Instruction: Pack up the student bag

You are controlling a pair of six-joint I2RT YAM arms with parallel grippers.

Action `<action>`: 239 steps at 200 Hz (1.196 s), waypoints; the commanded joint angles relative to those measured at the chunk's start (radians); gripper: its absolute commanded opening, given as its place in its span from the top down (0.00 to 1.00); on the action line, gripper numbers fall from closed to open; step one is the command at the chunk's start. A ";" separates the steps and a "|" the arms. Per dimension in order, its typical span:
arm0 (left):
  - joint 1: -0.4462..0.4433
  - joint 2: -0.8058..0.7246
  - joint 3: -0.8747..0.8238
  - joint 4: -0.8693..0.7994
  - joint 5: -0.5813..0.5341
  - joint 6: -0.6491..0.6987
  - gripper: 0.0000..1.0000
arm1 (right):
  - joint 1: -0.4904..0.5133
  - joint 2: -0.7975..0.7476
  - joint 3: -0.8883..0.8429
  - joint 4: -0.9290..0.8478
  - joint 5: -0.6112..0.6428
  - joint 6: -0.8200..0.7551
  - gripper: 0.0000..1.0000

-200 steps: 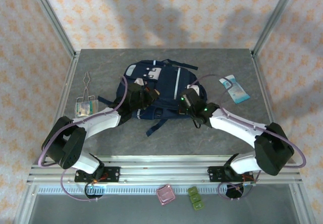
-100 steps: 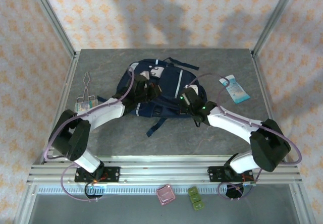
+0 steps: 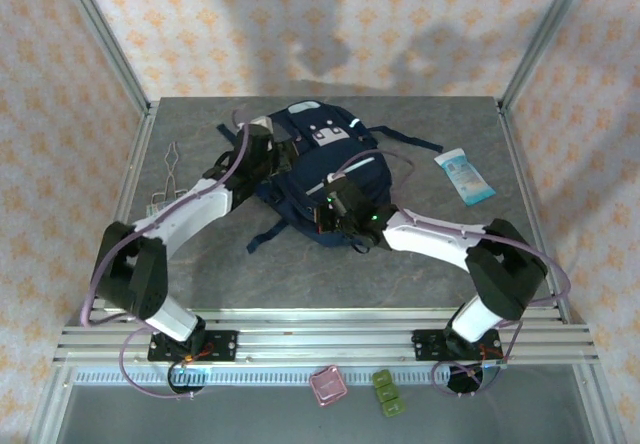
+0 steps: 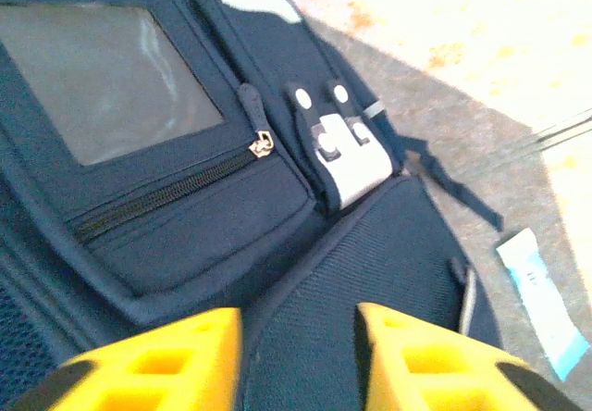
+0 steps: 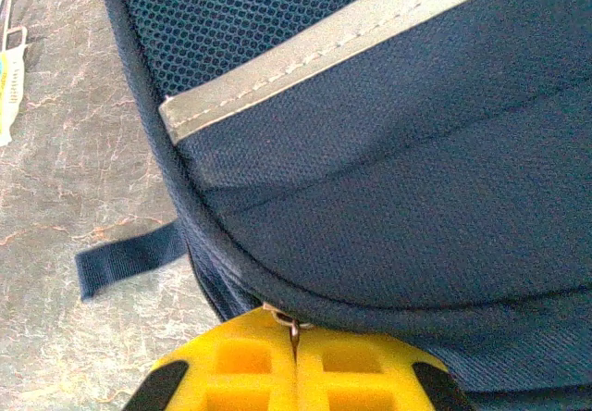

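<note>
We find the student bag (image 3: pixel 320 164) at the rear middle of the surface (image 3: pixel 420 264). To its right, near the right edge, lies a flat packet (image 3: pixel 465 176) – and near the left edge, tongs (image 3: pixel 170 161). The left gripper (image 3: pixel 272 152) sits over the bag's left rear side. The right gripper (image 3: pixel 338 214) is at the bag's near side, its fingers (image 5: pixel 240 360) pinched on a zipper pull (image 5: pixel 292 323).

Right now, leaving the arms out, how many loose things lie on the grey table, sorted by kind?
backpack: 1, the student bag
metal tongs: 1
packets: 2, a blue-and-white packet and a small pale packet, partly hidden by the left arm
total: 4
</note>
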 commanded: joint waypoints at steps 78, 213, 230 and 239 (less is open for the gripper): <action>-0.170 -0.106 -0.307 0.273 0.072 -0.329 0.52 | 0.002 -0.002 0.001 0.082 -0.043 0.033 1.00; -0.142 -0.044 -0.297 0.242 0.025 -0.281 1.00 | -0.091 -0.101 -0.121 -0.107 0.088 -0.009 1.00; -0.140 -0.054 -0.300 0.235 0.029 -0.273 1.00 | -0.161 -0.123 -0.143 -0.132 0.113 -0.021 1.00; -0.138 -0.056 -0.299 0.236 0.032 -0.268 1.00 | -0.185 -0.133 -0.147 -0.131 0.136 -0.031 1.00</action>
